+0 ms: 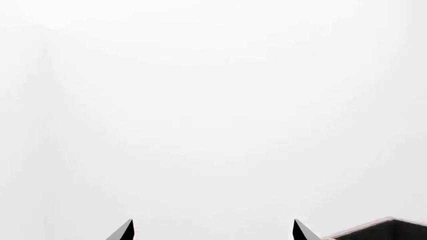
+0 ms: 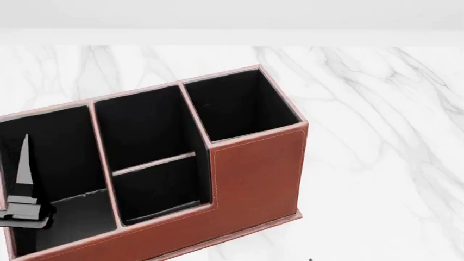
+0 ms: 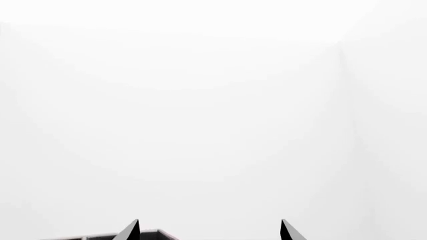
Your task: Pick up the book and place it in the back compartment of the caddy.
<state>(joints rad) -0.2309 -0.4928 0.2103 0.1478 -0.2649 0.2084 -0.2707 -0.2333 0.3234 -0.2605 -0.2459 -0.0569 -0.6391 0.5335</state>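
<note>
On the marble table (image 2: 377, 109), the caddy (image 2: 254, 168) shows no readable writing.

White marble table (image 2: 377, 109), with the caddy on it.

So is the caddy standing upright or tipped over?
Upright: in the head view the caddy rests flat on the marble table, its four black-lined compartments opening upward. No book shows inside.
</note>
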